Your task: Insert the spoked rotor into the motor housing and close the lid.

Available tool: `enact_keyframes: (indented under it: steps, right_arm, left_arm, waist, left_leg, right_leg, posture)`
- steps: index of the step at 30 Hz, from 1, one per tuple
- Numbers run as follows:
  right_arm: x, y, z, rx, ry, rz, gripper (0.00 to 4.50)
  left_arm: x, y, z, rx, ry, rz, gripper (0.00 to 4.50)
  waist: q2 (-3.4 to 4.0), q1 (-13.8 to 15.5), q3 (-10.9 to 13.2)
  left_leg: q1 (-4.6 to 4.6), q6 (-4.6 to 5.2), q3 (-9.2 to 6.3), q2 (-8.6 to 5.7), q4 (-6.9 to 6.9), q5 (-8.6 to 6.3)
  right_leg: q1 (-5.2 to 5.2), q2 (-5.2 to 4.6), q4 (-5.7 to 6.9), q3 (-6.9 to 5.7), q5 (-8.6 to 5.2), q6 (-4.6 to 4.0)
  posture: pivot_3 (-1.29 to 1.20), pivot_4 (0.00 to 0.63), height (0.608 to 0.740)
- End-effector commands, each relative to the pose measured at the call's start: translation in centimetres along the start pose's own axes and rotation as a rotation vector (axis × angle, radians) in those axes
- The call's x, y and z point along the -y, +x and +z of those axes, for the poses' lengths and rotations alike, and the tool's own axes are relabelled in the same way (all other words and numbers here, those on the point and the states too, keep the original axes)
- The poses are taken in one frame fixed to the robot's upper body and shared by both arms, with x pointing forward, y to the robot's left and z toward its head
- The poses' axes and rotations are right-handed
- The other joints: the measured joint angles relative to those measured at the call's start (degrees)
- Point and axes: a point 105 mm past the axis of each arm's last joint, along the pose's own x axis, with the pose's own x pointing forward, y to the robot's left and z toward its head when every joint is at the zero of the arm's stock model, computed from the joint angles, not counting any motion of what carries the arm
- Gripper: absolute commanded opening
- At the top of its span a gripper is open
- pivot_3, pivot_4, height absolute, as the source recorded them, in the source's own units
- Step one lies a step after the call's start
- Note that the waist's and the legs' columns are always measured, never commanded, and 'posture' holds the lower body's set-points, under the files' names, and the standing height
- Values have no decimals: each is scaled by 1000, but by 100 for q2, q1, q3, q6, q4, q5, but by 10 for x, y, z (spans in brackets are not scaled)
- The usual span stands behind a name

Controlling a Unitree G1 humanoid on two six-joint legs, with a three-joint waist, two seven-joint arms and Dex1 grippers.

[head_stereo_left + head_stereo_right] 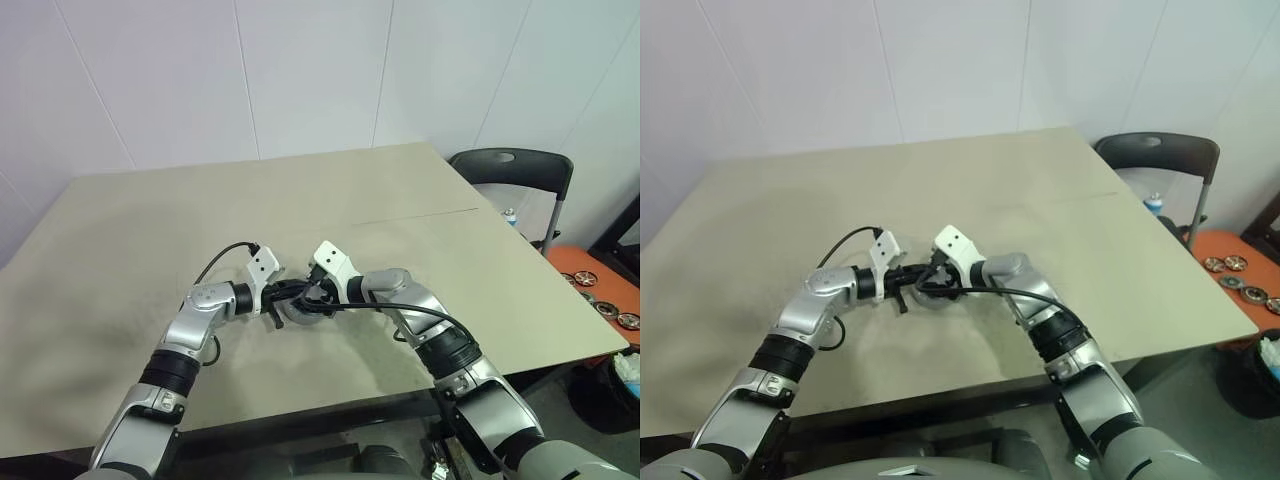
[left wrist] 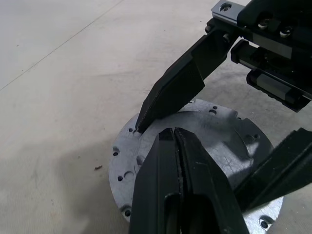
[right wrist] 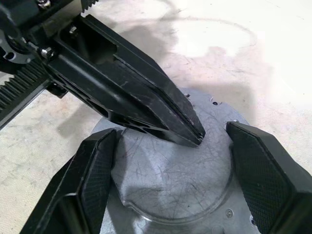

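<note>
On the beige table [image 1: 120, 260] we saw a grey metal disc [image 3: 170, 180]; left gripper [image 2: 176, 134] closed, empty, tips on it; right gripper [image 3: 170, 161] straddled it, wide.

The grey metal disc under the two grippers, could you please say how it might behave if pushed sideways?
The grey metal disc looks stiff and rather heavy. Lying flat on the beige table, it would probably slide, not roll or tip. Its scratched, smooth face may let the shut left gripper slip.

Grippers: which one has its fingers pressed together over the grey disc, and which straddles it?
The left gripper is shut, its fingers pressed into one point over the grey disc. The right gripper stands wide, one finger on either side of the disc's raised centre.
</note>
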Motion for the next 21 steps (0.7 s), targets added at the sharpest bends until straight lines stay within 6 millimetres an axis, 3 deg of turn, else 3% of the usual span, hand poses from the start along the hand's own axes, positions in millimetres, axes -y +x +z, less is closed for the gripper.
enact_keyframes:
  steps: [1, 4, 8, 15, 18, 21]
  right_arm:
    - [0, 4, -23, -74, 92, 8, 3223]
    - [5, 0, -16, -36, 141, 5, 3223]
    - [8, -6, -10, 2, 199, 25, 4482]
    - [14, -15, -3, 56, 275, 54, 4482]
    - [21, -28, 2, 102, 338, 77, 4482]
    - [34, -45, -8, 97, 428, 63, 4482]
  left_arm:
    - [5, -9, -35, -141, -72, -19, 66]
    - [6, -11, -37, -142, -75, -13, 66]
    - [7, -12, -38, -136, -81, -1, 0]
    - [8, -12, -37, -125, -85, 4, 0]
    - [9, -12, -38, -125, -86, 3, 0]
    - [10, -14, -38, -125, -86, 0, 0]
  waist:
    - [-1, -10, -1]
    - [-1, -10, -1]
    - [-3, 0, -1]
    - [0, -4, 0]
    - [1, -1, 3]
    - [4, 4, 10]
  left_leg:
    - [0, 0, 0, 0, -1, 0]
    - [0, 0, 0, 0, -2, 0]
    - [-1, 0, 0, 0, -2, 0]
    - [-2, 0, -1, 0, -3, 0]
    - [-8, 1, -1, 0, -5, -1]
    - [-19, 5, 0, -1, -6, -3]
  right_leg:
    - [0, 0, 0, 0, 0, 0]
    - [-2, 1, 0, 0, 0, 0]
    - [-2, 0, -1, 0, 0, 0]
    - [-4, 0, -1, 1, 0, 0]
    - [-7, 0, -4, 1, -1, 1]
    - [-18, -3, -8, 1, 1, -2]
  posture:
    - [0, 0, 740]
    - [0, 0, 740]
    - [0, 0, 740]
    - [0, 0, 740]
    - [0, 0, 740]
    - [0, 0, 740]
